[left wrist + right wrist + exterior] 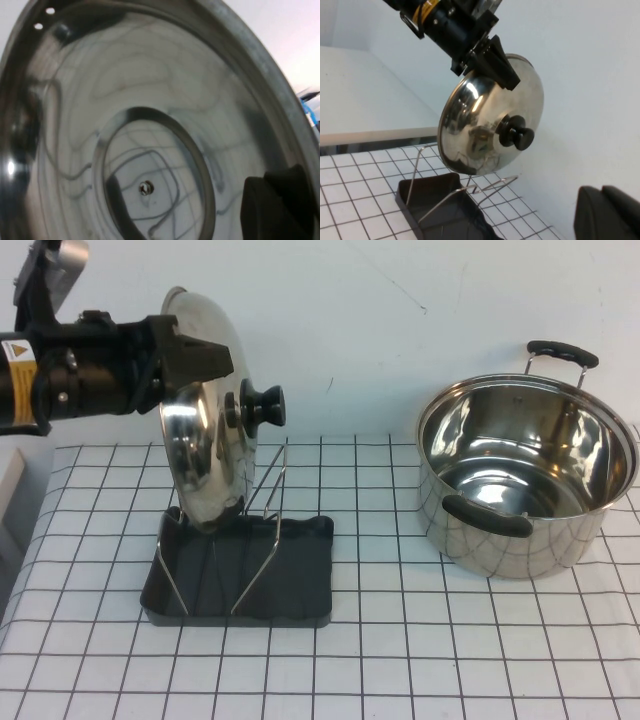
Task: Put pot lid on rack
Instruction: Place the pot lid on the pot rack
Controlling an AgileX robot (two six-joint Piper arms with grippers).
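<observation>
The pot lid (205,440) is shiny steel with a black knob (262,405) and stands on edge, knob facing right. My left gripper (215,355) is shut on its upper rim. The lid's lower edge is down between the wire uprights (265,490) of the rack, just above the dark grey tray base (250,585); I cannot tell whether it touches. The left wrist view is filled by the lid's inner side (150,125). The right wrist view shows the lid (480,130), the left gripper (495,65) and the rack (440,200). My right gripper (601,192) is empty and away from them, out of the high view.
A deep steel pot (525,475) with black handles stands on the right of the checked tablecloth (400,660). A white wall lies behind the table. The table's left edge is close to the rack.
</observation>
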